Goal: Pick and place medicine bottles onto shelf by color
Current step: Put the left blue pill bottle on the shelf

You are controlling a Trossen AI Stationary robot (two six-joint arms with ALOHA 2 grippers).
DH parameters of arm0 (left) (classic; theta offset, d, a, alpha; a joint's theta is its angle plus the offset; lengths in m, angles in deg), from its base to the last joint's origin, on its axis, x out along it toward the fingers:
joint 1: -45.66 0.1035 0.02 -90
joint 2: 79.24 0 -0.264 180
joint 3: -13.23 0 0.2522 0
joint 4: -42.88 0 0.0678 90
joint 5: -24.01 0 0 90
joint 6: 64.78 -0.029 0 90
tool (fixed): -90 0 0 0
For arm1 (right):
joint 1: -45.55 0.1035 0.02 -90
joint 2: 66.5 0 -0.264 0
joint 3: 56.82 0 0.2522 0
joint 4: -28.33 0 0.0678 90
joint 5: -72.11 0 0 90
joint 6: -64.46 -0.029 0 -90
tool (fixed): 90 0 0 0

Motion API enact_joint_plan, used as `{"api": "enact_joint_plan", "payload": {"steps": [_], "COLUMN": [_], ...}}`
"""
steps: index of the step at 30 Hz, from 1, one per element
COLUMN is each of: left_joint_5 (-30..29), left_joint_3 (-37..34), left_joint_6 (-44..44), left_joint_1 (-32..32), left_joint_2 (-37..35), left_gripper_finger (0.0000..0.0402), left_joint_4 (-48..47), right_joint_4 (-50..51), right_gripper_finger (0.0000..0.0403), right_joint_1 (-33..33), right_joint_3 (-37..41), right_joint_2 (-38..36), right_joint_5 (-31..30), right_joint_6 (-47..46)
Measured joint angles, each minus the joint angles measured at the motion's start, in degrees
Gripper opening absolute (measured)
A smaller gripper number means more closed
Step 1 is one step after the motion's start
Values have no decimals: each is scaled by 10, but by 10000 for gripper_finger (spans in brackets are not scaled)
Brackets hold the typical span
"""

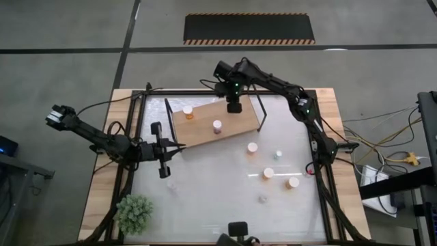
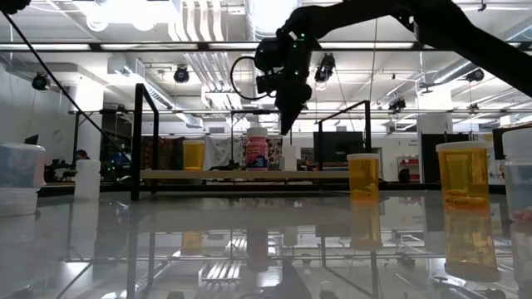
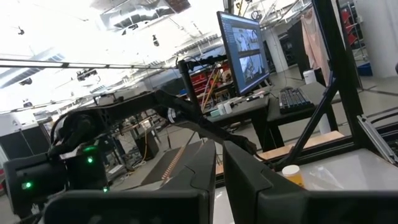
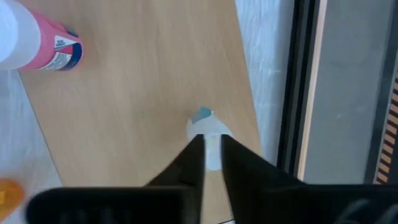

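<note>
The shelf [image 1: 205, 130] is a light-brown board with black wire end frames, lying at the table's far middle. An orange bottle [image 1: 188, 113] and a pinkish bottle [image 1: 217, 126] stand on it; the pinkish one also shows in the right wrist view [image 4: 37, 40]. My right gripper [image 1: 233, 106] hangs over the shelf's far right part, shut and empty above a small whitish bottle [image 4: 208, 127] with a teal label. My left gripper [image 1: 164, 171] is shut and empty over the table's left part, near the shelf's left end. My right gripper has its two shut fingertips just above the whitish bottle, pointing down from above. The fingers hide part of the bottle. The bottle stands below the fingertips on the board [image 4: 143, 93].
Loose bottles stand on the table's right half: orange ones [image 1: 252, 147], [image 1: 268, 173], [image 1: 293, 182] and clear ones [image 1: 278, 156], [image 1: 263, 198]. Another clear one [image 1: 171, 184] stands near my left gripper. A small green plant [image 1: 133, 212] sits at the near left corner.
</note>
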Motion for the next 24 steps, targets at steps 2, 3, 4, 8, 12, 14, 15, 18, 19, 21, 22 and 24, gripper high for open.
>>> {"api": "enact_joint_plan", "payload": {"steps": [2,3,4,8,12,14,15,18,19,21,22,24], "left_joint_5": [0,0,0,0,0,0,0,0,0,0,0,0], "left_joint_3": [0,0,0,0,0,0,0,0,0,0,0,0], "left_joint_6": [-7,-8,-8,-8,-9,-9,-9,-9,-9,-9,-9,-9], "left_joint_1": [0,0,0,0,0,0,0,0,0,0,0,0], "left_joint_2": [0,0,1,1,0,0,0,0,0,0,0,0], "left_gripper_finger": [13,13,13,13,13,13,13,13,13,13,13,13], "left_joint_4": [0,0,0,0,0,0,0,0,0,0,0,0], "right_joint_4": [0,0,0,2,2,2,3,7,8,9,9,9], "right_gripper_finger": [15,14,13,12,12,12,12,12,12,12,12,12], "right_joint_1": [0,0,0,0,0,0,0,-1,-1,-1,-1,-2], "right_joint_3": [1,1,1,2,2,2,2,2,2,2,2,2], "right_joint_2": [6,10,13,21,21,21,21,21,21,21,21,21], "right_joint_5": [-9,-22,-37,-47,-44,-44,-44,-58,-74,-103,-109,-121], "right_joint_6": [1,0,-1,-1,-1,-4,-5,-6,-6,-6,-5,-6]}}
